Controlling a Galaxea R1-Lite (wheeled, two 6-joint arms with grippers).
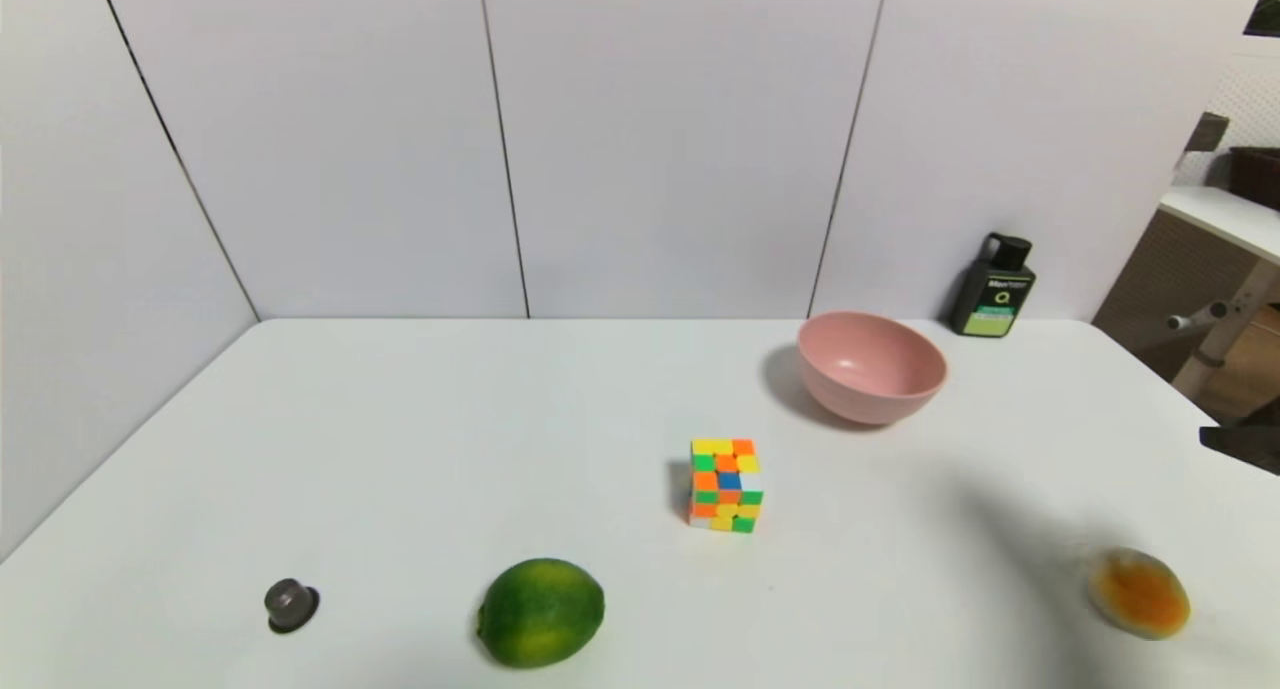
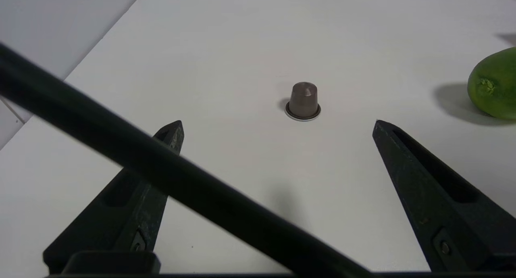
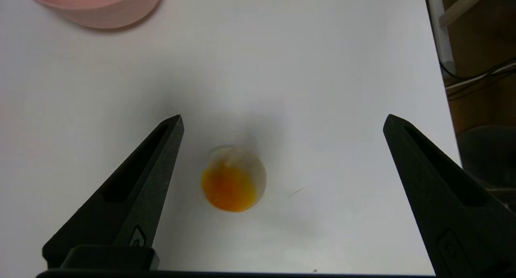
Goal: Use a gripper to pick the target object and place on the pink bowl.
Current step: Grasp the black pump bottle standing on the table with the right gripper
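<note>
"How far along are we?"

"Barely begun, I'd say. The black pump bottle [image 1: 988, 294] is at the far right of the white table [image 1: 400, 429], close to the back panel [image 1: 660, 149]. The pink bowl [image 1: 862, 403] is just to its left and a little nearer, with nothing in it that I can see."

"And the right gripper [image 3: 285, 116]?"

"Spread wide and holding nothing. It's above the near right part of the table, over a round orange-and-clear item [image 3: 234, 183]. The bottle is well beyond it."

"So what's done?"

"Only that the jaws are parted, ready for a grasp. The reach, the grip, the lift, the carry to the bowl and the release all remain."

"Is the left gripper [image 2: 278, 122] needed?"

"I doubt it. It's parked over the near left, on the near side of the coffee capsule [image 2: 303, 100], its jaws apart and nothing between them."

"Anything else to mind?"

"The puzzle cube [image 1: 726, 485] is nearer than the bowl and to its left, and the green lime [image 1: 541, 612] is nearer still. Neither should hinder an approach from the right. The bowl itself might get nudged, since it sits so near the bottle."
</note>
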